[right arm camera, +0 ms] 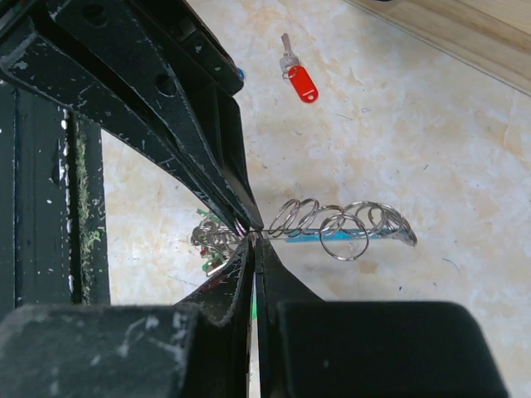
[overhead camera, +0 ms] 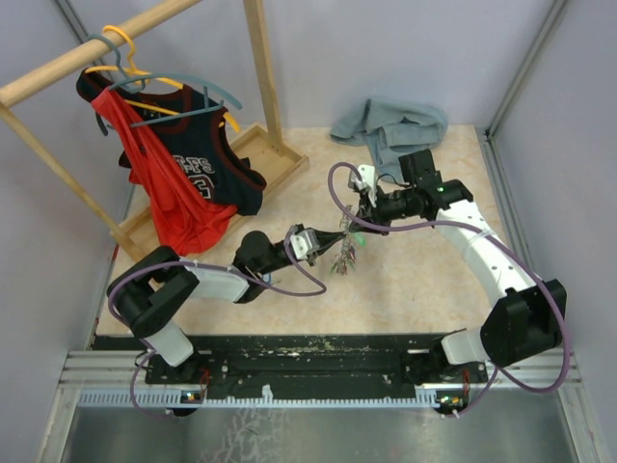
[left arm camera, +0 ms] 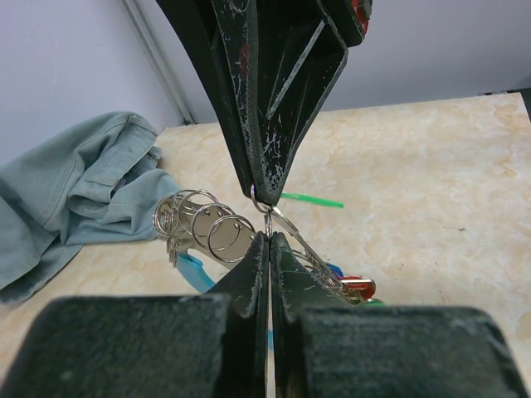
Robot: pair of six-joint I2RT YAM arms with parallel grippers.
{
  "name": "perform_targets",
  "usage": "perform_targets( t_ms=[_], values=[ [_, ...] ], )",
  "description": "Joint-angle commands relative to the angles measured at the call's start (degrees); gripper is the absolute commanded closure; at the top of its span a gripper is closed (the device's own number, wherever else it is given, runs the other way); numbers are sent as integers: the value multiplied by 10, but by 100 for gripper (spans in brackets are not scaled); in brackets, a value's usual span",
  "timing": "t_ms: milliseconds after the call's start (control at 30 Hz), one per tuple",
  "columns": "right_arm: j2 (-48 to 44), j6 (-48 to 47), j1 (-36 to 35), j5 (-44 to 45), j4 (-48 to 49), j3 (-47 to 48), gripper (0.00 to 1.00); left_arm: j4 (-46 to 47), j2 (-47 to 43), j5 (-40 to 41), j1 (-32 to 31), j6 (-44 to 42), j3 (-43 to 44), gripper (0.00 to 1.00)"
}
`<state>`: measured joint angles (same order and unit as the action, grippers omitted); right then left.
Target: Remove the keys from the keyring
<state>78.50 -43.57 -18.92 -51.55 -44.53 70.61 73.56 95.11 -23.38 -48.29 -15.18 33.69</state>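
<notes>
Pale marbled tabletop point(overhead camera: 424, 289) enclosed by plain grey-lilac walls point(overhead camera: 386, 48). Far left of the left gripper point(overhead camera: 335, 240): wooden clothes rack point(overhead camera: 261, 77) bearing red and dark jerseys point(overhead camera: 188, 188) on hangers point(overhead camera: 121, 42). Beyond the right gripper point(overhead camera: 355, 225): crumpled blue-grey garment point(overhead camera: 390, 123).

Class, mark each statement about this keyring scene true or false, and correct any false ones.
1. The left hand and right hand are both shut on the keyring. True.
2. No key lies loose. False: a red-tagged key lies on the table, apart from the keyring.
3. A dark jersey hangs from the wooden rack. True.
4. The denim garment hangs beside it. False: it lies crumpled on the table.
</notes>
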Motion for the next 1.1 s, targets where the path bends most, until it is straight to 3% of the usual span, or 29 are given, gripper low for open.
perform_targets(
  t_ms=[0,467,1067],
  values=[
    [-6,4,9,-11,33,7,100,40,-21,8,-3,-8,-14,100],
    [-1,-22,9,-34,28,-9,100,71,-25,14,-3,-11,-29,100],
    [0,-67,-2,-85,-8,-3,100,0,-30,42,-3,0,-2,100]
  ],
)
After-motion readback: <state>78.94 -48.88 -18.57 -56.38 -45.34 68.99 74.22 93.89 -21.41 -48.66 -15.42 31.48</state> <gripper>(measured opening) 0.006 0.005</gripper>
